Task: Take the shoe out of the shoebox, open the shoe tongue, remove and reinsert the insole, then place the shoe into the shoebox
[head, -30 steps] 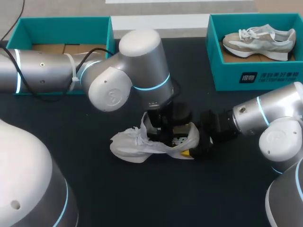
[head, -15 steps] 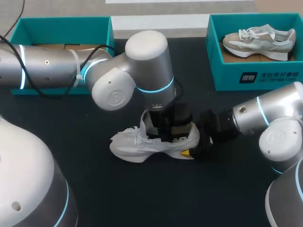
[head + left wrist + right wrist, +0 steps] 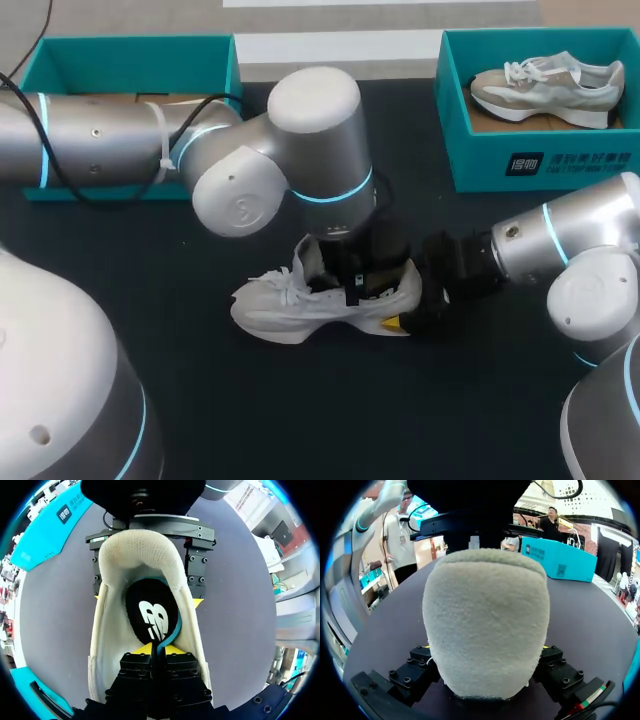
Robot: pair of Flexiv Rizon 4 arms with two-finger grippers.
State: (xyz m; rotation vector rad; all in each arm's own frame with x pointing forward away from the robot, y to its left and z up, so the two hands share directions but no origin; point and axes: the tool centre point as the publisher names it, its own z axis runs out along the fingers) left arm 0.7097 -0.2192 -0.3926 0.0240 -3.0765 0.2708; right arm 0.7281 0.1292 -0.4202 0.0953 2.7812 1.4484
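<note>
On the dark tabletop (image 3: 300, 420) the white sneaker (image 3: 290, 305) lies on its sole, heel clamped by the right pincer (image 3: 398, 298). The left pincer (image 3: 161, 649), inside the shoe, pinches the black insole (image 3: 150, 612). That thin edge may slip or buckle, leaving the insole creased.

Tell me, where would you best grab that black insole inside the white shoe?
Grip the insole by its curled-up teal edge, thin enough to pinch. Come from above through the shoe's open top; its walls block the sides. The left hand pinches there.
</note>
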